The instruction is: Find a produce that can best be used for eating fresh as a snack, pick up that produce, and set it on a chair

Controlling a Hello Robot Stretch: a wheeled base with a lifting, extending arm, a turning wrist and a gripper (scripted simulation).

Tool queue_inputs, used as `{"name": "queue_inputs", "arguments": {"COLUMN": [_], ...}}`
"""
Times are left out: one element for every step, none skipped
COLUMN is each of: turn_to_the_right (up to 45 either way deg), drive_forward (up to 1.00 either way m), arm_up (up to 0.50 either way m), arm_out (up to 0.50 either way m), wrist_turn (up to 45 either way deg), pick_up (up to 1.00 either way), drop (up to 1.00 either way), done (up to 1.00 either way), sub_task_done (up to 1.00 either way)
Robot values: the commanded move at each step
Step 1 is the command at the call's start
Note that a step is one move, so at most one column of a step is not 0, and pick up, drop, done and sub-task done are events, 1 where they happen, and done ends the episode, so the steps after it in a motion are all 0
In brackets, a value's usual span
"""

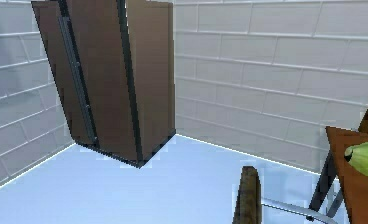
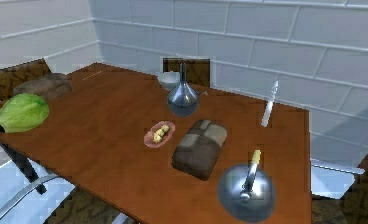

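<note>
Grey pot (image 2: 245, 190) nearest; green produce (image 2: 20, 113) lies at surface's (image 2: 112, 115) left end, beside a chair (image 2: 14, 76); fingers' state cannot be told.

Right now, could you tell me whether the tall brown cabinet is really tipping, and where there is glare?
Forward view: the tall brown cabinet leans only in the picture. Arm side view: bright highlights sit on the round metal pot and the metal jug; the wooden table is evenly lit.
</note>
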Motion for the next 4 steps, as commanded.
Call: {"name": "queue_inputs", "arguments": {"turn_to_the_right": [0.0, 0.0, 0.0, 0.0], "drive_forward": [0.00, 0.00, 0.00, 0.00], "arm_up": [0.38, 0.00, 0.00, 0.00], "arm_out": [0.00, 0.36, 0.00, 0.00], "wrist_turn": [0.0, 0.0, 45.0, 45.0], "pick_up": [0.00, 0.00, 0.00, 0.00], "drop": [0.00, 0.00, 0.00, 0.00], "done": [0.00, 0.00, 0.00, 0.00], "sub_task_done": [0.00, 0.00, 0.00, 0.00]}}
